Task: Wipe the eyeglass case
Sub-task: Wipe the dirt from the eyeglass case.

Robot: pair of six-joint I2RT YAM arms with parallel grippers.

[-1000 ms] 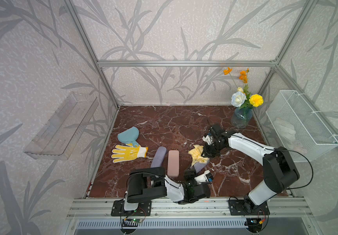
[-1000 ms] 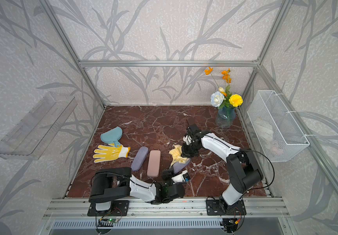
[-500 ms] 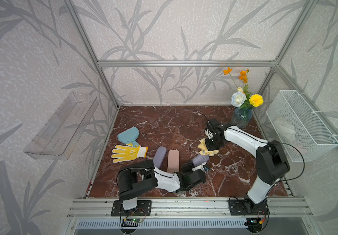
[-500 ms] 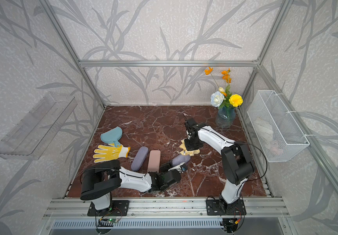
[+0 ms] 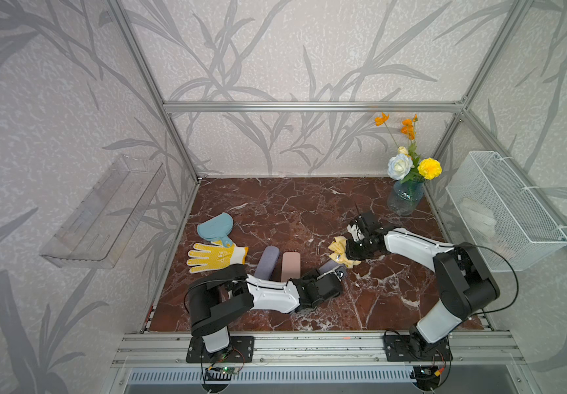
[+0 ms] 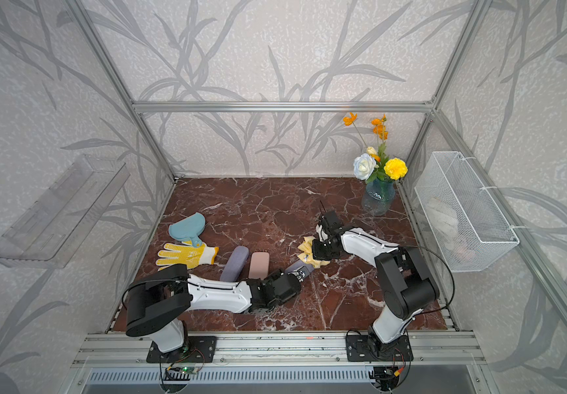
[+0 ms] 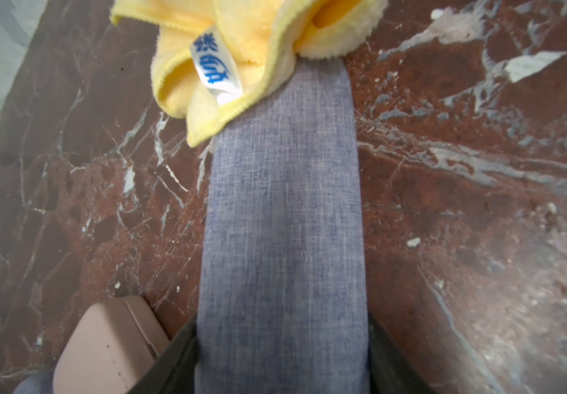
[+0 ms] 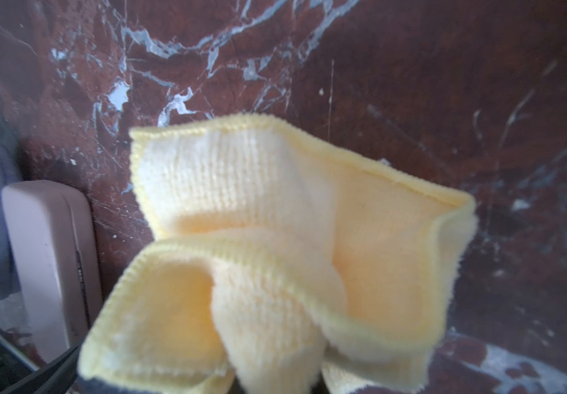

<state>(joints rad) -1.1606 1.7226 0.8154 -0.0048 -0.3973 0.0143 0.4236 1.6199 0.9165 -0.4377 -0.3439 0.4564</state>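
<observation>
The table is red-brown marble with white veins. The blue case has a faded, woven denim look. The cloth is pale yellow, its tag white with blue letters. There's also a pink case, a lilac case and a yellow dotted glove.

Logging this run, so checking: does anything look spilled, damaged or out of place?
Nothing stands out. The left claw grips the blue-grey eyeglass case squarely, the right claw holds the yellow cloth at its far end, and the vase stands upright.
</observation>
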